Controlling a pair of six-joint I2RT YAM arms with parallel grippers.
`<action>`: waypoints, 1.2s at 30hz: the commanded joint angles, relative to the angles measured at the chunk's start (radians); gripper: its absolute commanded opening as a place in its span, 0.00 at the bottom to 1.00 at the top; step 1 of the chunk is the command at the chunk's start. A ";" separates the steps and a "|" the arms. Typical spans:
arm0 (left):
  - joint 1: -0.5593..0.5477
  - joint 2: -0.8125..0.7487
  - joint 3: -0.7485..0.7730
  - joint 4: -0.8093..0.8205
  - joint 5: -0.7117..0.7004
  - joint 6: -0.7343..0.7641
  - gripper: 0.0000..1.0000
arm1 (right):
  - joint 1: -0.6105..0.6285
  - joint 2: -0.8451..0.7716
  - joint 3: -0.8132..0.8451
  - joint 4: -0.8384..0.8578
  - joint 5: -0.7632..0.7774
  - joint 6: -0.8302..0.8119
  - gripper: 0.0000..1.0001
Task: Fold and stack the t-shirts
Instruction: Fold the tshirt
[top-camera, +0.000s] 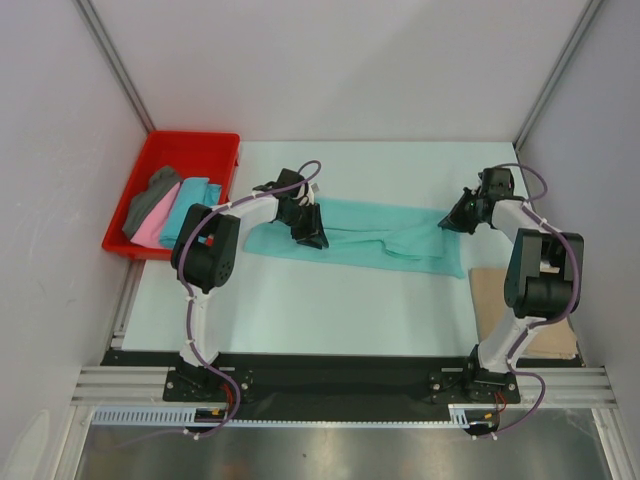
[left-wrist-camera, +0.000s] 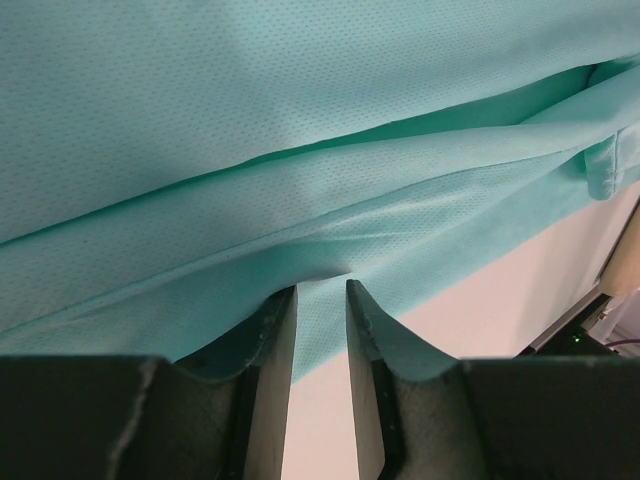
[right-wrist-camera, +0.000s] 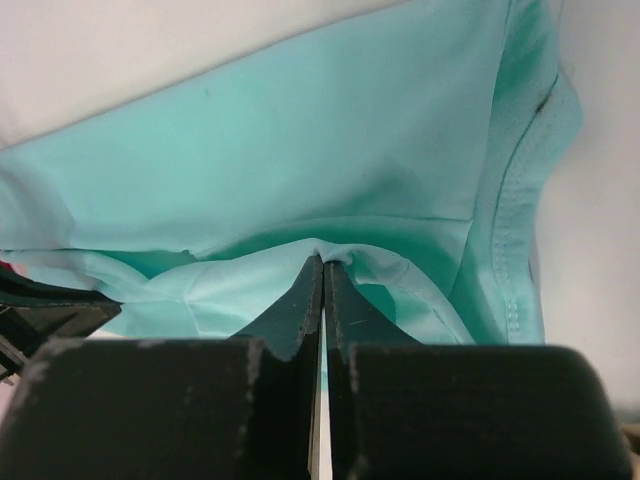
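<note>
Mint green t-shirt (top-camera: 370, 232) lies on the tabletop (top-camera: 330, 300), long axis left-right, spanning both arms: right pincer (right-wrist-camera: 322, 262) is clenched on its right end, and left pincer (left-wrist-camera: 320, 290) has jaws apart straddling a cloth edge near the left end.

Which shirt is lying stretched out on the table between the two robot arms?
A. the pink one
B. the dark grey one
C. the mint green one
C: the mint green shirt lies stretched across the table between the arms, while the pink shirt and the dark grey shirt sit in the red tray.
</note>
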 joint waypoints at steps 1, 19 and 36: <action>0.005 -0.040 -0.006 0.010 0.007 -0.001 0.32 | 0.001 0.049 0.038 0.003 0.020 -0.023 0.00; -0.120 -0.002 0.005 0.336 0.255 -0.123 0.44 | 0.005 0.087 0.124 -0.109 0.008 -0.017 0.34; -0.219 0.127 0.150 0.350 0.030 -0.192 0.24 | 0.045 -0.014 0.038 -0.136 0.016 0.024 0.41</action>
